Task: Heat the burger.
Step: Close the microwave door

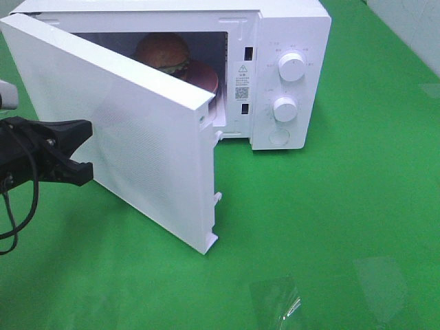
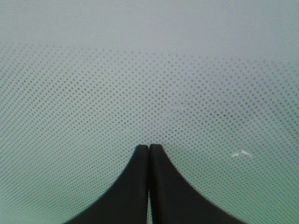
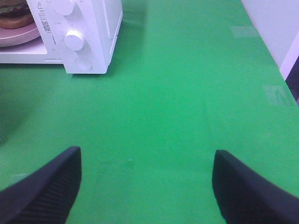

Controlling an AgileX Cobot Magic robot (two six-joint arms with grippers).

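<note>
The burger (image 1: 161, 53), with a golden bun and green lettuce, sits on a pink plate (image 1: 208, 77) inside the white microwave (image 1: 292, 41). The door (image 1: 144, 144) stands open, swung out to the front left. My left gripper (image 1: 86, 148) is at the door's outer face. In the left wrist view its fingertips (image 2: 148, 148) are shut together, right against the dotted door panel (image 2: 149, 70). My right gripper (image 3: 147, 186) is open and empty over the green table, well in front of the microwave (image 3: 93, 37). Its view shows the burger (image 3: 14, 11) and plate (image 3: 18, 36).
Two white knobs (image 1: 292, 67) (image 1: 284, 108) and a round button (image 1: 278, 137) sit on the microwave's right panel. The green table cover (image 1: 344, 220) has shiny tape patches (image 1: 275, 302) near the front. A white wall (image 1: 412, 27) borders the table at back right.
</note>
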